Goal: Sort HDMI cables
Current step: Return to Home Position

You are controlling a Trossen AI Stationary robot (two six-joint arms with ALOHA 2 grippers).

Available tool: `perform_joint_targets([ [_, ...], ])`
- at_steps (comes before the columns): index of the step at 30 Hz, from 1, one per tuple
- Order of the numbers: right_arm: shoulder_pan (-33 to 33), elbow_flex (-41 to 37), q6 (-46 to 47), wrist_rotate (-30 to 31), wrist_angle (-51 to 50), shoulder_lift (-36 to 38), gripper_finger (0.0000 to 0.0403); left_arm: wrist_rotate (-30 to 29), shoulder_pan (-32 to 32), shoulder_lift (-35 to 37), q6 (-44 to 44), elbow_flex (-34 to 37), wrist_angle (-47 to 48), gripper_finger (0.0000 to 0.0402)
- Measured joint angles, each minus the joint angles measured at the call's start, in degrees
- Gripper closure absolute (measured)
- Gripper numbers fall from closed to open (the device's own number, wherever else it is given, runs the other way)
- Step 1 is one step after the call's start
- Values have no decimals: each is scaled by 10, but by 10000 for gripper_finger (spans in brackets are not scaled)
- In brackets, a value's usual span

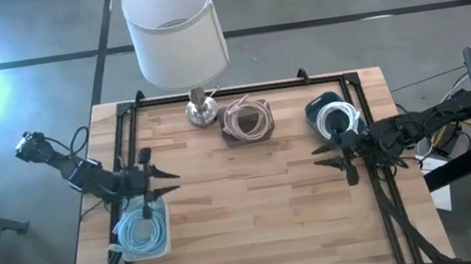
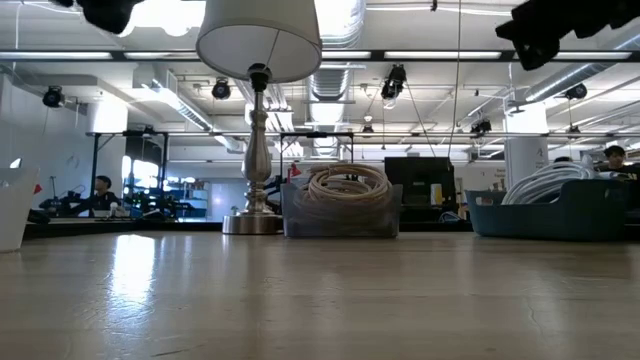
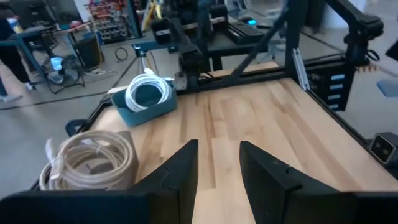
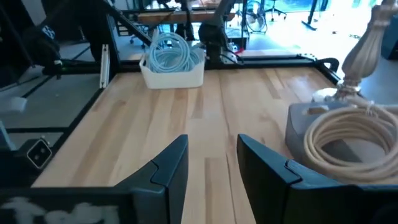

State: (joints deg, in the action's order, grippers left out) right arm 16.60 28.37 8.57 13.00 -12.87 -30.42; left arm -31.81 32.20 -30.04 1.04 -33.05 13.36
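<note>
Cables all lie in bins: light blue coils (image 1: 142, 228) in the white bin (image 1: 167, 249) at left, beige coils (image 1: 248, 118) in the middle bin (image 1: 270, 133) by the lamp (image 1: 175, 30), white coils (image 1: 338, 118) in the blue bin (image 1: 313, 108) at right. That makes three bins, but the stacked coils defy counting. The left gripper (image 1: 169, 183) and right gripper (image 1: 319, 157) hang part open and empty high above those bins, but I judge a swinging arm could snag a loop and drag it out.

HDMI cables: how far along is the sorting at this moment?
Sorting looks done: light blue cables lie in the white bin, white cables in the blue bin, beige cables in the dark bin beside the lamp. No loose coil shows on the table. Nothing is in hand: the left gripper and right gripper are open and empty. Left: probably only parking the arms.
</note>
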Motion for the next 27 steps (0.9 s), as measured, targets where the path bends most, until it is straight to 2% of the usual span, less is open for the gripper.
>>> perform_joint_targets([
  [5, 0, -45, -2, 0, 25, 37, 270, 4, -23, 84, 23, 84, -75, 280],
  [12, 0, -84, -59, -1, 56, 89, 264, 90, -65, 163, 92, 191, -249, 280],
  [18, 0, -108, -77, -2, 60, 135, 256, 102, -100, 197, 95, 237, -265, 280],
  [27, 0, -138, -97, -29, 60, 211, 246, 115, -163, 199, 84, 274, -269, 280],
])
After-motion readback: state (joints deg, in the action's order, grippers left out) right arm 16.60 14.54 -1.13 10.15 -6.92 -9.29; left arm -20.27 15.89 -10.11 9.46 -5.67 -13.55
